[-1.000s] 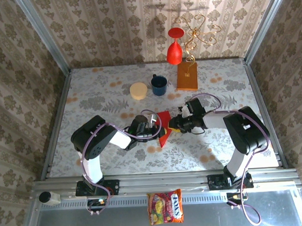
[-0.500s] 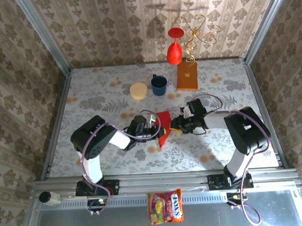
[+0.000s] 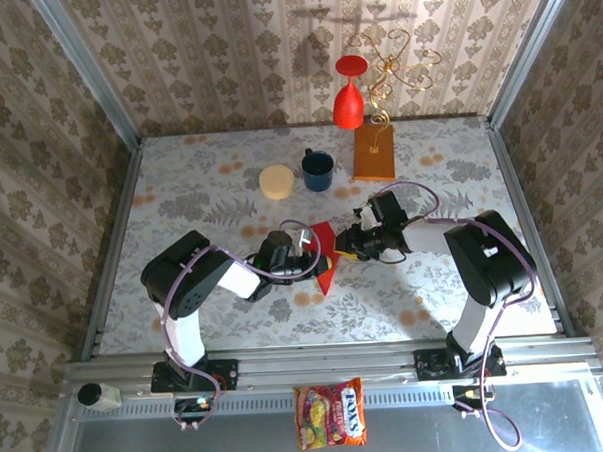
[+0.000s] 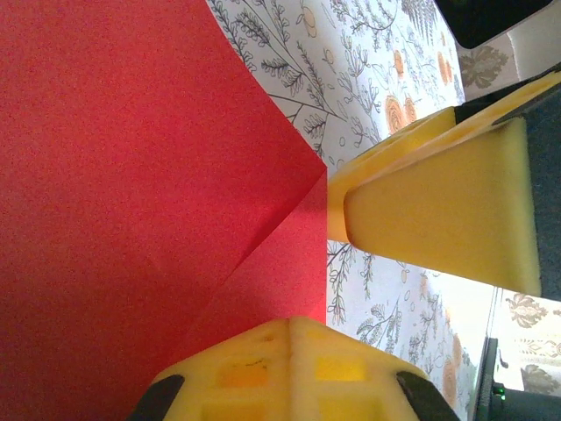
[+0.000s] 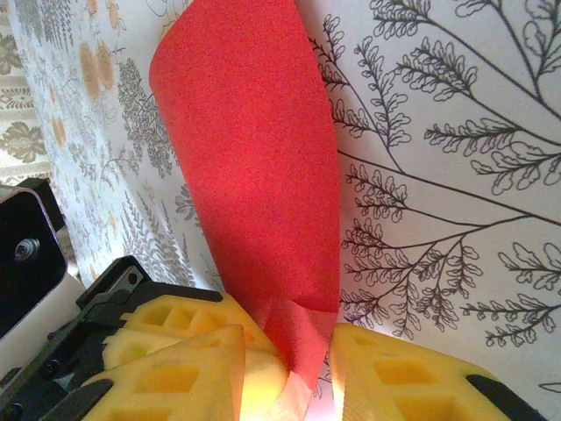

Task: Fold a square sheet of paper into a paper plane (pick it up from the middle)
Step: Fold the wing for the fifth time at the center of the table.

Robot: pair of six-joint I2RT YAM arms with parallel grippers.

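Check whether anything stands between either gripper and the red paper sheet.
Nothing visible does. The left gripper pinches the square sheet of paper at its edge; the right gripper stands open right at the sheet's folded corner.

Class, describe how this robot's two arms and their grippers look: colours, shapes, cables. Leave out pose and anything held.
The left arm and right arm have bulky black joint housings joined by white links, with thin purplish cables looping along them. The left gripper and right gripper carry yellow wedge-shaped fingers with lattice cut-outs, set on black mounts.
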